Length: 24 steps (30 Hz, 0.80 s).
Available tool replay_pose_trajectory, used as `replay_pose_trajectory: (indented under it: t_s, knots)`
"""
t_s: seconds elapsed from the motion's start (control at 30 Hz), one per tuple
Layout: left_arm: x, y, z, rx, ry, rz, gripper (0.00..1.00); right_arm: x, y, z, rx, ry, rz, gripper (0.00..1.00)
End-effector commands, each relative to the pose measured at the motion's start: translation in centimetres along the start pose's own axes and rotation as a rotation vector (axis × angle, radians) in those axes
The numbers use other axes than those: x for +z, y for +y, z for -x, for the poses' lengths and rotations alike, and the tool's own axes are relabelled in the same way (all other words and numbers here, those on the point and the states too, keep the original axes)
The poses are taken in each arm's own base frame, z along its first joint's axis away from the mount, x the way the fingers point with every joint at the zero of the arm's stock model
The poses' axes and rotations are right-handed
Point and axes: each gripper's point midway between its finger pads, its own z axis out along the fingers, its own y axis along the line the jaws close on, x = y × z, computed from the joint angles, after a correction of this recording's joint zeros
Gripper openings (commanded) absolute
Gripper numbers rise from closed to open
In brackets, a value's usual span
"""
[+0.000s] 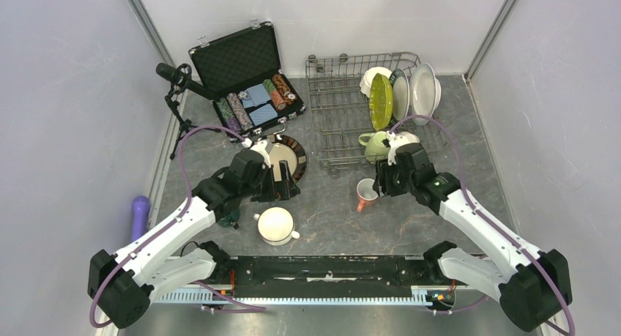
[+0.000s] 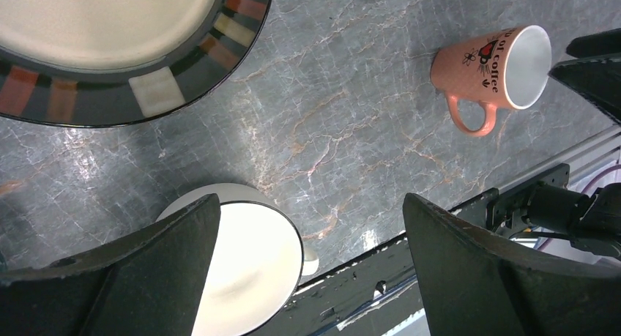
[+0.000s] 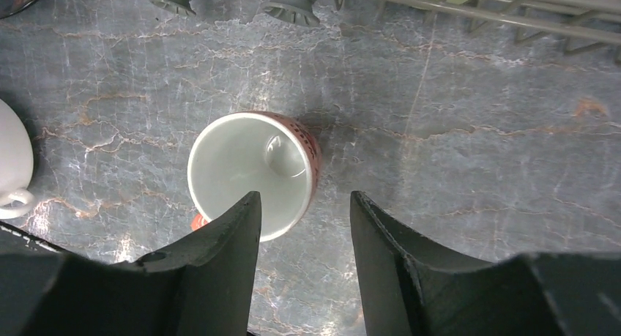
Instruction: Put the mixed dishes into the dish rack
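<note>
The grey wire dish rack (image 1: 333,109) stands at the back with a lime-green plate (image 1: 380,102), white plates (image 1: 421,91) and a light-green mug (image 1: 375,144) in it. On the table in front of it, a salmon-pink mug (image 1: 365,195) (image 3: 249,171) stands mouth up. My right gripper (image 1: 381,184) (image 3: 302,200) hovers over its rim, jaws partly apart, holding nothing. My left gripper (image 1: 282,184) (image 2: 311,204) is wide open and empty, between the brown-rimmed plate (image 1: 293,160) (image 2: 146,94) and a white mug (image 1: 277,225) (image 2: 249,270).
An open black case (image 1: 234,61) with poker chips sits at the back left beside a microphone stand (image 1: 176,80). A purple object (image 1: 139,208) lies at the left edge. The rack's front rail (image 3: 476,12) is just beyond the pink mug.
</note>
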Motion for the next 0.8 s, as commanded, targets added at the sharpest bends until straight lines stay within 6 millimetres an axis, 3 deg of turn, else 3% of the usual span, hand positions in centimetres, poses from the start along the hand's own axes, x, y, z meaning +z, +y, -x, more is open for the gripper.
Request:
replay_pose_trajectory:
  t_s: [0.0,0.17,0.43,0.47,0.53,0.63,0.77]
  knots:
    - [-0.2,-1.2,0.8,0.000,-0.038,-0.057,1.00,1.1,1.1,1.2,0.026,-0.037,0.050,0.53]
    - [-0.2,-1.1,0.7,-0.013,-0.043,-0.063,1.00,2.2,0.9,-0.1,0.017,0.016,0.048,0.50]
    - [0.0,-1.5,0.5,-0.011,-0.029,-0.081,1.00,2.8,0.4,-2.0,0.008,0.070,0.038,0.35]
    - [0.0,-1.6,0.5,-0.010,-0.026,-0.087,1.00,2.9,0.3,-2.2,0.006,0.078,0.035,0.31]
    - [0.1,-1.9,0.4,-0.006,-0.015,-0.103,1.00,2.9,0.2,-2.3,-0.001,0.091,0.033,0.03]
    - [0.1,-2.7,0.1,0.002,0.006,-0.147,1.00,2.1,1.0,-0.9,-0.016,0.053,0.066,0.00]
    - [-0.3,-4.4,0.5,-0.024,0.020,-0.215,1.00,-0.2,4.0,2.7,-0.051,-0.091,0.221,0.00]
